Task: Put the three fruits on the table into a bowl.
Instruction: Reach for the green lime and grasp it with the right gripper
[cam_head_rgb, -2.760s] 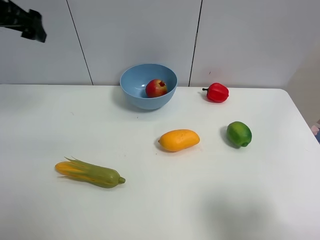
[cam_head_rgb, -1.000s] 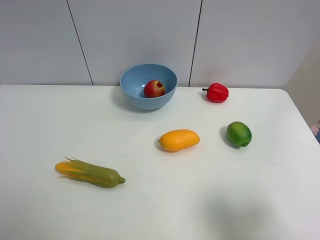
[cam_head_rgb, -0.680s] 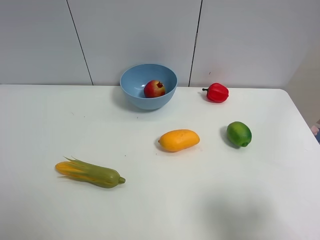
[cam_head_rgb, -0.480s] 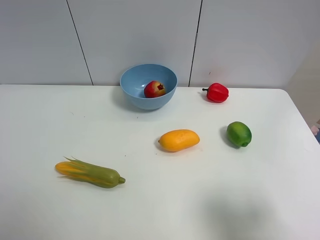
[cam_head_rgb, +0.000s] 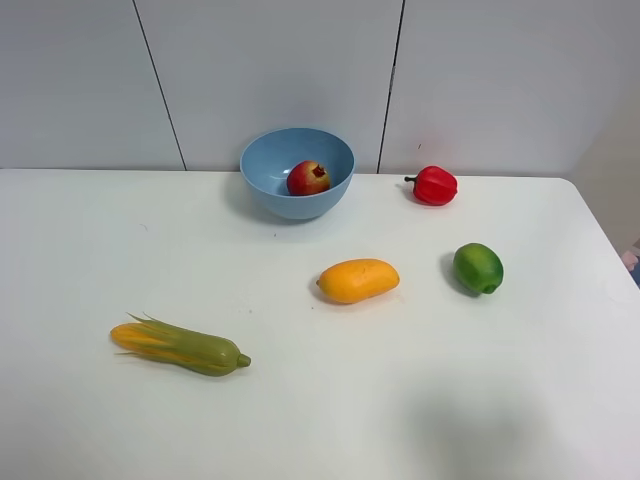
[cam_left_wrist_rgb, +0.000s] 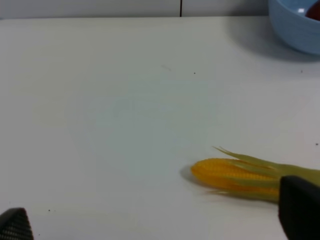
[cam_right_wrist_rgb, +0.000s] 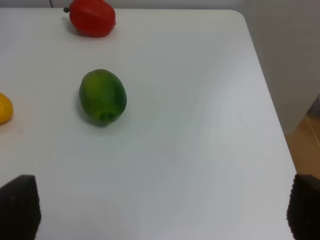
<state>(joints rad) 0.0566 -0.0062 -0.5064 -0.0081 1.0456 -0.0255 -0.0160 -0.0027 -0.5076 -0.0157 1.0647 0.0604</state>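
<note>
From the high camera you see the pomegranate (cam_head_rgb: 308, 178) lying inside the light blue bowl (cam_head_rgb: 270, 196) at the far side of the white table (cam_head_rgb: 90, 250). The mango (cam_head_rgb: 358, 280) lies on the bare tabletop near the middle, with the green lime-like fruit (cam_head_rgb: 478, 268) apart from it on the right. A red bell pepper (cam_head_rgb: 434, 185) sits to the right of the bowl, and a corn cob (cam_head_rgb: 180, 346) lies at front left. Neither arm shows in this view.

On your left wrist camera, the left gripper (cam_left_wrist_rgb: 157, 218) hangs with its jaws spread wide and nothing between them; the corn cob (cam_left_wrist_rgb: 235, 175) lies just beside one fingertip (cam_left_wrist_rgb: 300, 212), and the bowl (cam_left_wrist_rgb: 295, 31) stands well beyond.

On your right wrist camera, the right gripper (cam_right_wrist_rgb: 161, 207) is likewise spread wide and empty, above bare table. The lime-like fruit (cam_right_wrist_rgb: 102, 96) lies ahead of it, the bell pepper (cam_right_wrist_rgb: 92, 18) farther on, and an edge of the mango (cam_right_wrist_rgb: 4, 108) shows at the frame's border.
</note>
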